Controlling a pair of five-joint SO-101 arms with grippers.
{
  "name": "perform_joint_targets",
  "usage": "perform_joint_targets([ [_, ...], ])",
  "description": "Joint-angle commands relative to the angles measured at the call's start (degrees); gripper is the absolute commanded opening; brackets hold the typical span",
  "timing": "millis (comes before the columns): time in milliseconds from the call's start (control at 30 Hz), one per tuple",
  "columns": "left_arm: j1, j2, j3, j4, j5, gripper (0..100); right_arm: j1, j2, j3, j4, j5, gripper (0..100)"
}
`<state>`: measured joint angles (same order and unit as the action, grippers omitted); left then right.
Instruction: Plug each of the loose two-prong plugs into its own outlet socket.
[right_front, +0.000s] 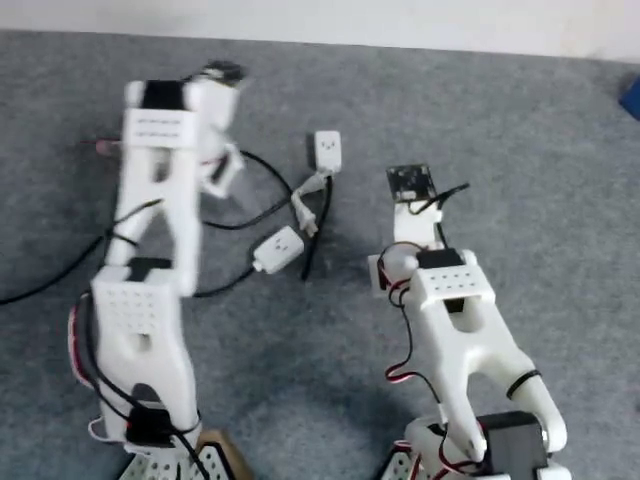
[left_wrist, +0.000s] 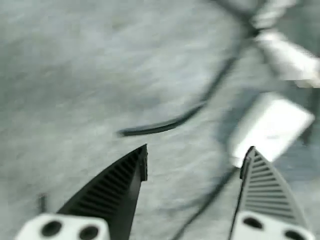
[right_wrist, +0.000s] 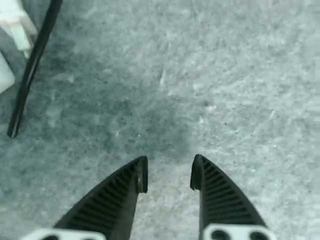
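Two white outlet sockets lie on the grey carpet, one farther back (right_front: 327, 150) and one nearer (right_front: 278, 248). Between them a white two-prong plug (right_front: 305, 205) lies loose with black cables (right_front: 262, 208) around it. My left gripper (left_wrist: 195, 162) is open and hovers over bare carpet, with nothing between its fingers. A white socket block (left_wrist: 272, 125) lies just beyond one fingertip, beside a black cable (left_wrist: 165, 125). My right gripper (right_wrist: 169, 172) is open with a narrow gap, low over bare carpet. A black cable (right_wrist: 32, 65) and the white plug (right_wrist: 17, 25) lie off to its side.
The left arm (right_front: 165, 150) stretches out to the left of the sockets. The right arm (right_front: 440, 280) stands to their right, its wrist (right_front: 410, 185) over the carpet. Black cords trail off to the left edge (right_front: 50, 275). A blue object (right_front: 632, 95) shows at the right edge.
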<state>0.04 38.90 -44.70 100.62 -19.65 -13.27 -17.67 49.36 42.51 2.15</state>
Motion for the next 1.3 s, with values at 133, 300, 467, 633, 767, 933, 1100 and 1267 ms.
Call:
perform_joint_targets([
  [133, 13.93, -1.45, 8.92, 1.05, 2.81, 30, 5.76, -2.15, -0.84, -2.15, -3.43, 15.2],
  [300, 15.25, -1.27, 13.58, -1.49, 2.73, 30, 5.85, -2.15, -0.84, -2.33, -3.43, 15.2],
  [467, 15.08, -1.01, 22.73, -8.26, 2.46, 30, 5.85, -2.15, -0.84, -2.33, -3.43, 15.2],
  [633, 12.18, -1.01, 27.38, -13.8, 0.18, 30, 5.85, -2.15, -0.75, -2.33, -3.43, 15.2],
  [767, 5.76, -0.84, 27.56, -16.62, -0.26, 30, 5.76, -2.15, -0.66, -2.33, -3.43, 15.2],
  [933, 1.54, -0.84, 27.91, -17.32, -2.64, 30, 5.67, -2.15, -0.66, -2.33, -3.43, 15.2],
  [1100, 0.48, -0.92, 27.21, -17.67, -2.73, 30, 5.67, -2.15, -0.66, -2.42, -3.43, 15.2],
  [1267, 0.48, -1.01, 17.36, -14.77, -2.64, 30, 5.58, -2.15, -0.75, -2.51, -3.43, 15.2],
])
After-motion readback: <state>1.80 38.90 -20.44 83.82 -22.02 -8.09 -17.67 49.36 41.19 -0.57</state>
